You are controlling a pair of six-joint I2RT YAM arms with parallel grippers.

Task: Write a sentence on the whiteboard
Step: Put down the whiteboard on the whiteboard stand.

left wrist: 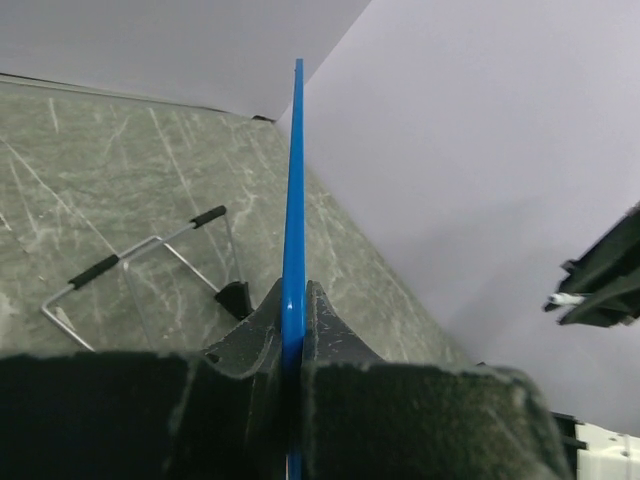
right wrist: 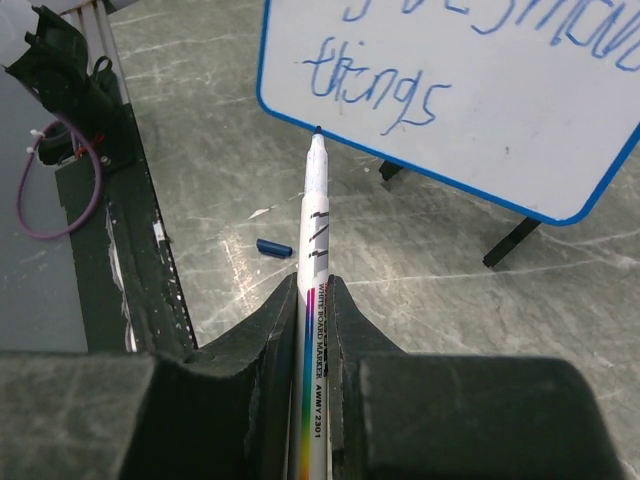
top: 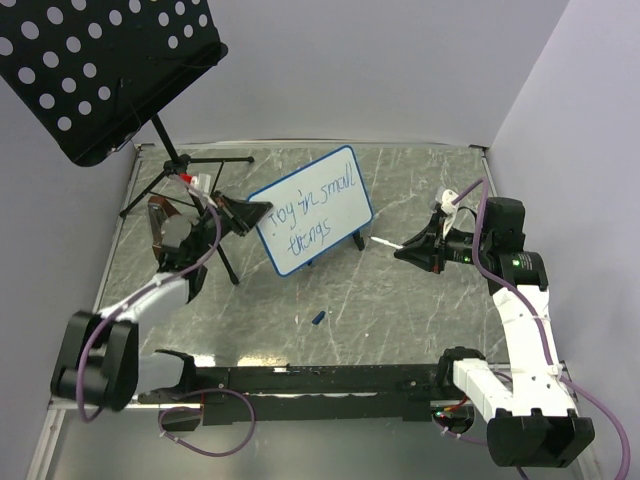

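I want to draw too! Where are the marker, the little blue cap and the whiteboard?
marker (right wrist: 315, 190): right wrist view, its white barrel.
little blue cap (right wrist: 273, 247): right wrist view, its middle.
whiteboard (top: 340, 217): top external view, bare white patch right of the lower word.

Lighting: bright, even, diffuse; shadows faint. Bench: mild sheen at frame centre. Wrist views: fingers blurred along the bottom edge; overhead view sharp.

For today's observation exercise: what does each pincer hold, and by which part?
The left pincer clamps the whiteboard by its blue frame edge; the right pincer grips the marker around its barrel.
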